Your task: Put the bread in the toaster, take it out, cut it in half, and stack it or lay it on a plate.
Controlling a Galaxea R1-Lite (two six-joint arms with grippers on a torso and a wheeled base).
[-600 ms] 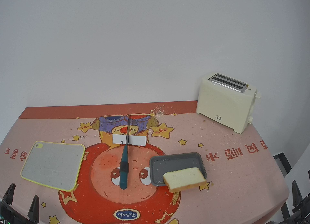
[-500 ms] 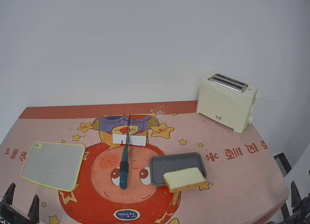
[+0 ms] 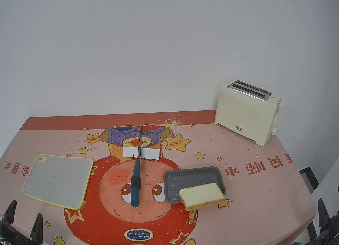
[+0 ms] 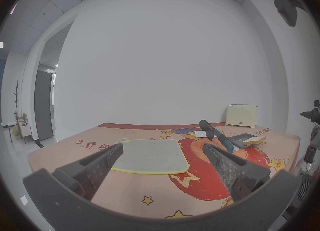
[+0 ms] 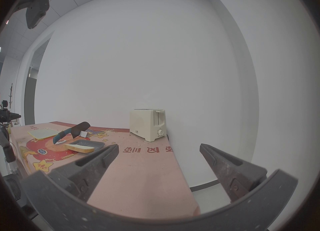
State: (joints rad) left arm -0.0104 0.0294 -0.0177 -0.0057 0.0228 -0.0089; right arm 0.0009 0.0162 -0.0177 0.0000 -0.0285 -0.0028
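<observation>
Overhanging tray's [image 3: 187,182] 5 o'clock corner, bread [image 3: 201,195] is resting; left gripper [image 4: 162,147], right gripper [image 5: 158,146] are hanging jaws-spread, apparently off-table.

Bare test room (blank white wall [image 3: 169,44])

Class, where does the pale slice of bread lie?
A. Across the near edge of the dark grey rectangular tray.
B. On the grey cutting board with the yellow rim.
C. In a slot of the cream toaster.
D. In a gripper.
A: the pale slice of bread rests across the near edge of the dark grey rectangular tray, overhanging it.
</observation>
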